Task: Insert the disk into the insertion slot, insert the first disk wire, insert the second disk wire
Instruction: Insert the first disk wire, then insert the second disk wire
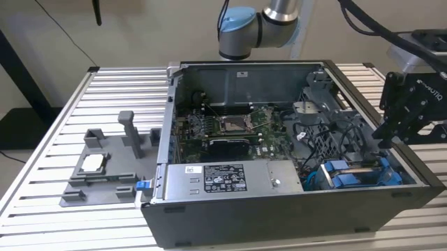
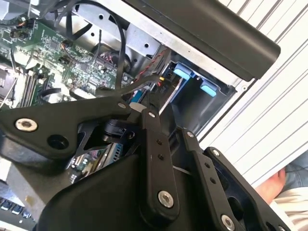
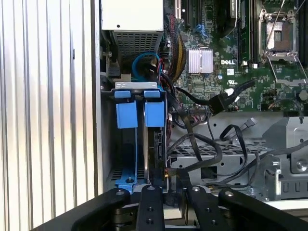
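Note:
The insertion slot (image 3: 139,144) is a grey bay with blue rails and two blue tabs, in the case corner beside the power supply. It also shows as the blue bay (image 1: 356,175) in the exterior view. The disk (image 3: 158,144) shows as a dark edge inside the slot. My gripper (image 3: 169,190) hangs just above the bay's end, shut on the plug end of a black disk wire (image 3: 192,166). That wire loops away over the metal cage. In the exterior view my gripper (image 1: 390,137) hovers over the case's right side. My gripper (image 2: 163,120) points almost straight down at the bay's end.
The open computer case (image 1: 293,219) stands on a slatted metal table (image 1: 125,83). A long grey box with a white label (image 1: 223,180) lies beside the bay. Loose black cables (image 3: 221,98) cross the motherboard (image 3: 240,72). A grey fixture (image 1: 104,167) stands at the exterior view's left. A person's hand (image 2: 273,185) is near the table edge.

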You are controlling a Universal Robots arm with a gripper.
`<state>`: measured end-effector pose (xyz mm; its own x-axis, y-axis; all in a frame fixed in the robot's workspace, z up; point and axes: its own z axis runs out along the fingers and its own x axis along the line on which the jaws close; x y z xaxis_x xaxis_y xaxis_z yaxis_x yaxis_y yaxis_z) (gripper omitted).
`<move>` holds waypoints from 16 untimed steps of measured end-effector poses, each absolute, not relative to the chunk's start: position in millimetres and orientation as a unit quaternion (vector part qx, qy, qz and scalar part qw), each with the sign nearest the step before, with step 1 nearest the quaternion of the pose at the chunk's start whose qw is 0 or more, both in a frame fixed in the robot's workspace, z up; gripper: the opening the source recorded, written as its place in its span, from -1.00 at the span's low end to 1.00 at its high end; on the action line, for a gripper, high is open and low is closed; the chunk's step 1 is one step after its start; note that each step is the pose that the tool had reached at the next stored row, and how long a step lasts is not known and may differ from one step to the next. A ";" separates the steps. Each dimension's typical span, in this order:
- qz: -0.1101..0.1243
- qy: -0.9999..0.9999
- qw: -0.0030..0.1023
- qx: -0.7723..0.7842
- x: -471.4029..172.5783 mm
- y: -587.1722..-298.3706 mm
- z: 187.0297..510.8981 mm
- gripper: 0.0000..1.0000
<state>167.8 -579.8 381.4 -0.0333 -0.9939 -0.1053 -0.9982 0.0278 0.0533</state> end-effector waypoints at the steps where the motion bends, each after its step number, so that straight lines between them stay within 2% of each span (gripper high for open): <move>1: 0.056 0.717 0.020 -0.695 167.8 -579.7 382.7 -0.47; 16: 0.051 0.716 0.024 -0.695 154.9 -567.5 382.9 -0.47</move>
<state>154.9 -567.5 382.9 -0.0320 -0.9939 -0.1056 -0.9988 0.0278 0.0407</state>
